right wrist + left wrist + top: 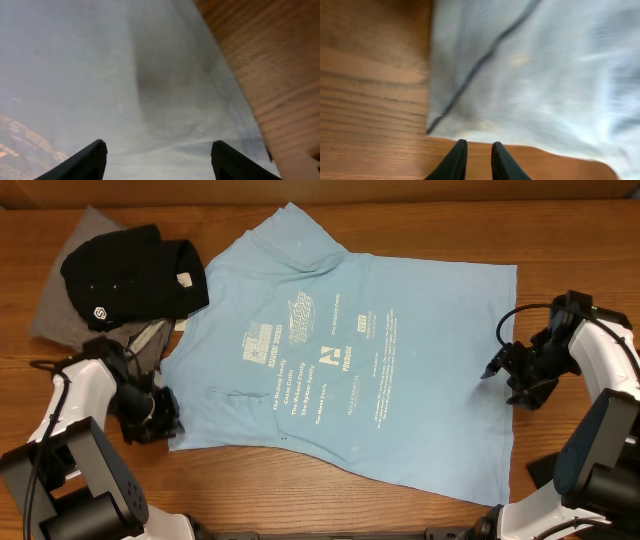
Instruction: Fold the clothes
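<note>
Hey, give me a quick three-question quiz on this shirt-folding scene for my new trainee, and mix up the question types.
1. True or false: the light blue shirt is already folded in half.
2. What lies under the right claw? A a towel, B the light blue shirt, C a box.
3. Fill in: the black shirt rests on a ___ shirt.
Key: 1 false, it lies spread flat. 2 B. 3 grey shirt.

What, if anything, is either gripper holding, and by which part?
Nothing: the left gripper is empty beside the light blue T-shirt, the right gripper open above it.
</note>
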Robot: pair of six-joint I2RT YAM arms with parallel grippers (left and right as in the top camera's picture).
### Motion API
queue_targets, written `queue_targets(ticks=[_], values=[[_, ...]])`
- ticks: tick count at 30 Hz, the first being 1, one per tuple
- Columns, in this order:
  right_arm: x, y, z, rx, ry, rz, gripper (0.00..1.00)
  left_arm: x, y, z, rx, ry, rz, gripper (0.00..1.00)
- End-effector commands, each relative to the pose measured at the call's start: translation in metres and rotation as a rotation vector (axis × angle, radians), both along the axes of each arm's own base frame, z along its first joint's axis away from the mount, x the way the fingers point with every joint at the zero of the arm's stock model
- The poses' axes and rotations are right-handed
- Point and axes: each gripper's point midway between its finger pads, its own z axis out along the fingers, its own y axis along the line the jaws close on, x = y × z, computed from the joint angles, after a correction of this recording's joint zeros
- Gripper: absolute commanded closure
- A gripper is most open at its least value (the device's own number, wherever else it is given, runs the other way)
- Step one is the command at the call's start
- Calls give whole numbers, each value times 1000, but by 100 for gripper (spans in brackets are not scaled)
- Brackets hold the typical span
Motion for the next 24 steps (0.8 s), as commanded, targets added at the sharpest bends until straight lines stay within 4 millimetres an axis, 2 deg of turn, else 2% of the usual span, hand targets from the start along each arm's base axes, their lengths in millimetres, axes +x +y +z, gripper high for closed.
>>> queue_targets(ticks=[1, 4, 10, 13, 17, 22, 24], values=[[6, 10, 4, 69, -52, 33, 29, 32, -2, 30, -39, -153, -37, 76], [5, 11, 5, 72, -50, 32, 28, 41, -3, 40, -33, -208, -63, 65], [0, 11, 6, 79, -27, 18, 25, 34, -6, 38, -33, -180, -71, 58], [6, 7, 5, 67, -55, 14, 20, 35, -6, 37, -31, -186, -71, 55], [18, 2, 3, 42, -105, 15, 24, 36, -6, 37, -31, -187, -72, 50], [-11, 1, 3, 26, 37, -33, 27, 30, -8, 37, -41, -171, -92, 51], [-16, 3, 5, 39, 58, -40, 29, 31, -8, 37, -41, -174, -92, 51]])
